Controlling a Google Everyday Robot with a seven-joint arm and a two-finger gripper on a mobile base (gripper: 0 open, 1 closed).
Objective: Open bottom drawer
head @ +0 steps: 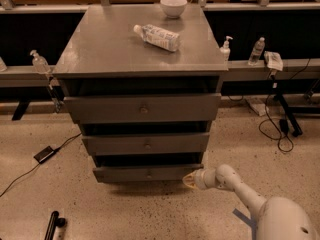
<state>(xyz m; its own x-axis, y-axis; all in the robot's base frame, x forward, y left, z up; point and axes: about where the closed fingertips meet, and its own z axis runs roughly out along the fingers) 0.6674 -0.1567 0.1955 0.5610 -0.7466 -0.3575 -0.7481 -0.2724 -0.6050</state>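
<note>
The grey cabinet (pixel 140 49) has three drawer fronts. The bottom drawer (pixel 125 174) is the slimmest, lowest front, with a small round knob (pixel 148 174) at its centre. A dark gap shows above it. My gripper (pixel 190 180) is at the end of the white arm (pixel 235 184), low near the floor. It sits at the drawer front's right end, to the right of the knob. Whether it touches the front cannot be told.
A plastic bottle (pixel 157 37) lies on the cabinet top, and a white bowl (pixel 173 6) stands behind it. Small bottles (pixel 226 49) stand on rails either side. A black adapter and cable (pixel 45 154) lie on the floor at left, cables (pixel 277 129) at right.
</note>
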